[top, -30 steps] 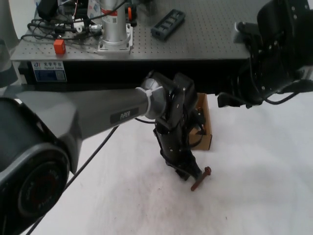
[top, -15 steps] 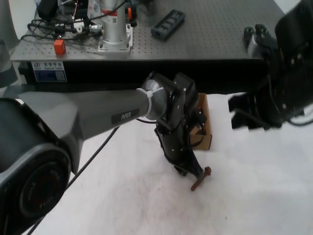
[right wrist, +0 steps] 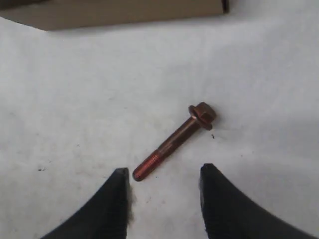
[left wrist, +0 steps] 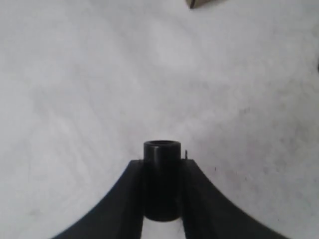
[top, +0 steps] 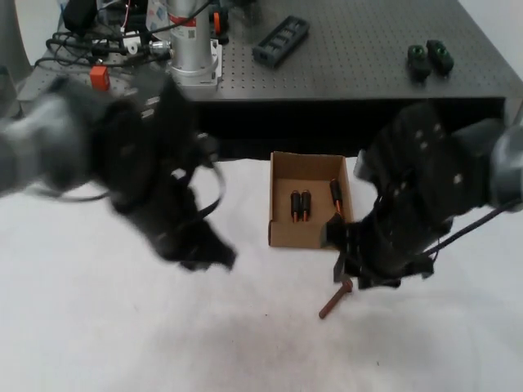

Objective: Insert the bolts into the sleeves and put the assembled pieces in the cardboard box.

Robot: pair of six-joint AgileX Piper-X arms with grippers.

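a short black cylindrical sleeve (left wrist: 161,194) is gripped between the fingers of the left pincer (left wrist: 162,164), which is held over the white cloth-covered bench (left wrist: 99,74). the right pincer (right wrist: 163,170) is spread wide just above a copper-coloured hex-headed bolt (right wrist: 174,140), which is laid flat on the cloth near a front corner of the open brown cardboard box (top: 298,234). dark assembled pieces (top: 299,206) are seen lying inside the box.

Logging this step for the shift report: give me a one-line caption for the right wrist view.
Right arm's open jaws above a copper bolt lying loose on white cloth, cardboard box nearby.
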